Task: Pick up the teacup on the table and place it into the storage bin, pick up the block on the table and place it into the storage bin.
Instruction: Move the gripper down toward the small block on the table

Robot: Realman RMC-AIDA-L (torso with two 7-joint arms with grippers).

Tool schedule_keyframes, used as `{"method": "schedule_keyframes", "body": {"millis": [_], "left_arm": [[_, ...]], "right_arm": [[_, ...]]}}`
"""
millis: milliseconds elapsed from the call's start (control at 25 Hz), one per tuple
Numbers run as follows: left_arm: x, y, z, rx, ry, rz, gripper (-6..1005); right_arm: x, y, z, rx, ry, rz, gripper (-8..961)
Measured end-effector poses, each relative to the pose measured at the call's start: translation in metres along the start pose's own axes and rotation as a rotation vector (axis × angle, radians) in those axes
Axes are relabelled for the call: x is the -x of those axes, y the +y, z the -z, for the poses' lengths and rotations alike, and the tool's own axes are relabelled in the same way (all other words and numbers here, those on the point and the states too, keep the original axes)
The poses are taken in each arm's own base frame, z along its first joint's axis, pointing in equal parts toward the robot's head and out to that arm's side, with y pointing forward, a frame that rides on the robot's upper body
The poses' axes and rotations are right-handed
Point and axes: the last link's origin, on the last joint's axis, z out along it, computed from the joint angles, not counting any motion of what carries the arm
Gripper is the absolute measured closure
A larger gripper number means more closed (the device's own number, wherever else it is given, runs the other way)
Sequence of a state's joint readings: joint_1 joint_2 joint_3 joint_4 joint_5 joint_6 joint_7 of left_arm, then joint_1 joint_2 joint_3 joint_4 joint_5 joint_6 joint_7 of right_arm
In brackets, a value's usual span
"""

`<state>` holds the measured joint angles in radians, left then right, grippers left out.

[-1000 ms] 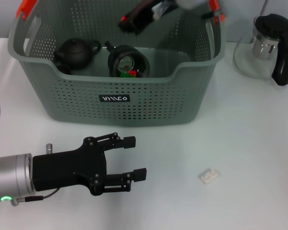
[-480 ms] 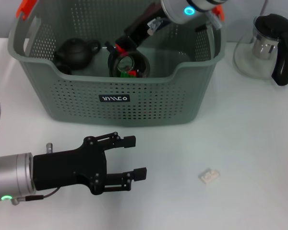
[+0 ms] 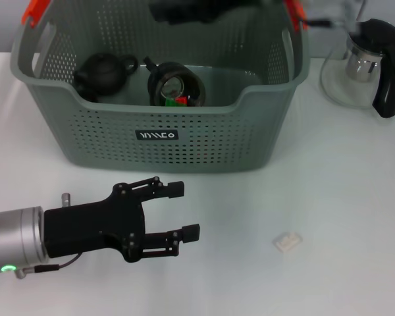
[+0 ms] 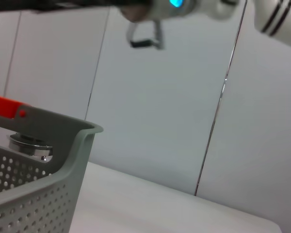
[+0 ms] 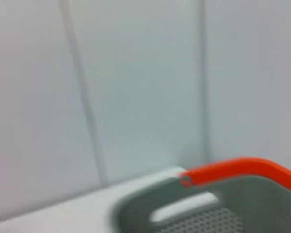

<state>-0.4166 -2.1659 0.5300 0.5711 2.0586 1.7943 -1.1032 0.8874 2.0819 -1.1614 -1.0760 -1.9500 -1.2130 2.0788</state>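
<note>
Our left gripper [image 3: 181, 210], jaws apart, waits before the storage bin [image 3: 159, 135]. Our right gripper [image 3: 178, 11] blurs above it; we cannot tell its jaws. It is moving clear of the teacup [image 3: 174, 84] inside.

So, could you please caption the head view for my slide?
Left gripper open above the table; right gripper over the storage bin holding teapot and teacup.

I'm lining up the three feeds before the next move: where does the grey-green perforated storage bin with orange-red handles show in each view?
Head view: the grey-green perforated plastic storage bin fills the upper left and centre, label facing the camera.
Left wrist view: only one corner of it, at lower left.
Right wrist view: only a rim section, at the bottom right.
Shared landmark: its orange-red handle.
</note>
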Motion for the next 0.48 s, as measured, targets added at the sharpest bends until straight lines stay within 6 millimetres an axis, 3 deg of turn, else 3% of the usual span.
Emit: {"method": "schedule_keyframes", "body": {"millis": [80,280,480], "left_arm": [[0.000,0.000,0.000,0.000,0.001,-0.003,195],[-0.001,-0.002,0.001,-0.011,0.003,-0.007,196],[-0.001,-0.003,0.002,-0.024,0.002,-0.006,197]], "right_arm": [[-0.015,0.004,0.020,0.070,-0.034,0.020,293],[-0.073,0.021,0.077,0.229,-0.059,0.109,287],[-0.123,0.030,0.121,0.261,0.101,0.049,285]]}}
